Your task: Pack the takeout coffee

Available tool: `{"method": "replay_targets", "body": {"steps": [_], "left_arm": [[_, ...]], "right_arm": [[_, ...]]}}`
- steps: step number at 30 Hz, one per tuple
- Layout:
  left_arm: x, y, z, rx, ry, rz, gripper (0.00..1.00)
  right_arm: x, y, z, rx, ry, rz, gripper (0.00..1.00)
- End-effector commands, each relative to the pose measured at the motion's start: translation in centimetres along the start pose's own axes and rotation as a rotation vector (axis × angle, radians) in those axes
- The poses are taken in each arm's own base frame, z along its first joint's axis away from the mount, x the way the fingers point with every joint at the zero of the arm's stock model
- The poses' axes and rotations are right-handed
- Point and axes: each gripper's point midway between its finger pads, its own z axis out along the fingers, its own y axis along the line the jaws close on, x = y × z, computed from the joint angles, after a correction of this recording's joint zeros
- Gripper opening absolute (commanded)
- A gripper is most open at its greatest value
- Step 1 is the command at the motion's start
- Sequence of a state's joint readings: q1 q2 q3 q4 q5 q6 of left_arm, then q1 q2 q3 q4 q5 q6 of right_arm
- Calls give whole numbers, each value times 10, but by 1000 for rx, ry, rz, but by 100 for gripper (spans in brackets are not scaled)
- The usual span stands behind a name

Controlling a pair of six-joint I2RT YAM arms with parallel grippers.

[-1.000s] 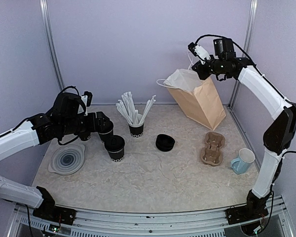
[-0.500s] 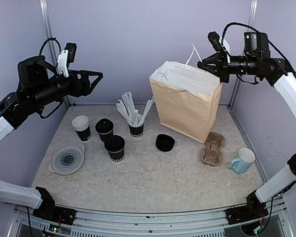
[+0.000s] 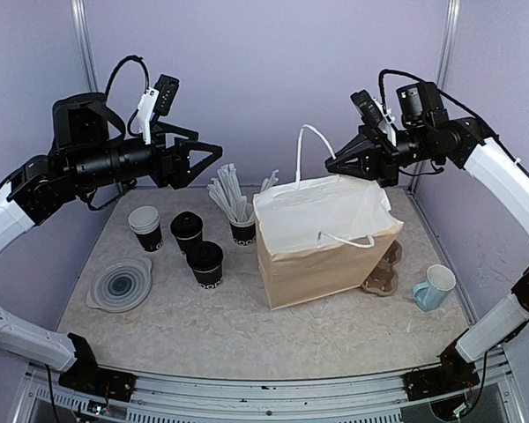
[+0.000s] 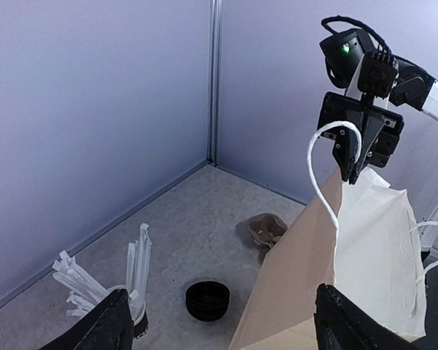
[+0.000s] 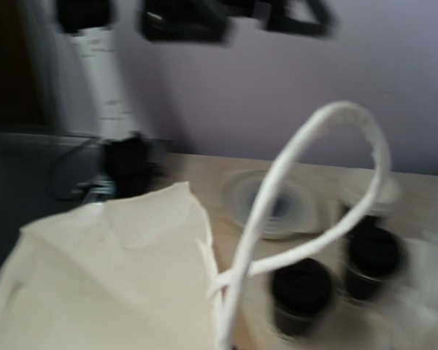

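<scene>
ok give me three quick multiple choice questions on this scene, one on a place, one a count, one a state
1. Where is the pale blue handled mug?
A) on the marbled table beside the brown paper bag
B) inside the bag
C) in the left gripper

2. How many black lidded paper cups stand on the table?
A) one
B) two
C) four

3. The left gripper is:
A) shut on a cup
B) open and empty
C) shut on the bag

Key: 1 A, the mug stands on the table next to the bag. 2 B, only two cups carry lids. 3 B, its fingers are spread in mid-air with nothing between them.
</scene>
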State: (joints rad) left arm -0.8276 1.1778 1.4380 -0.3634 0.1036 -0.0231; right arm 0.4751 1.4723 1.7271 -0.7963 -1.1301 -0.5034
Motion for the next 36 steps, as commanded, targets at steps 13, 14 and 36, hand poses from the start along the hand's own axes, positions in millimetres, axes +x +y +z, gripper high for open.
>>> {"method": "replay_targets", "body": {"steps": [13,14,36], "left_arm": [[44,-8,-25,33,91,22,90],[46,-11,-26,48,96,35,91],[117,-18,54,190,212,28,93]], "right_arm": [[26,55,93,-384,20,118,0],[26,57,96,-397,22,118,0],[79,-18,108,-188,193,105,22]]}}
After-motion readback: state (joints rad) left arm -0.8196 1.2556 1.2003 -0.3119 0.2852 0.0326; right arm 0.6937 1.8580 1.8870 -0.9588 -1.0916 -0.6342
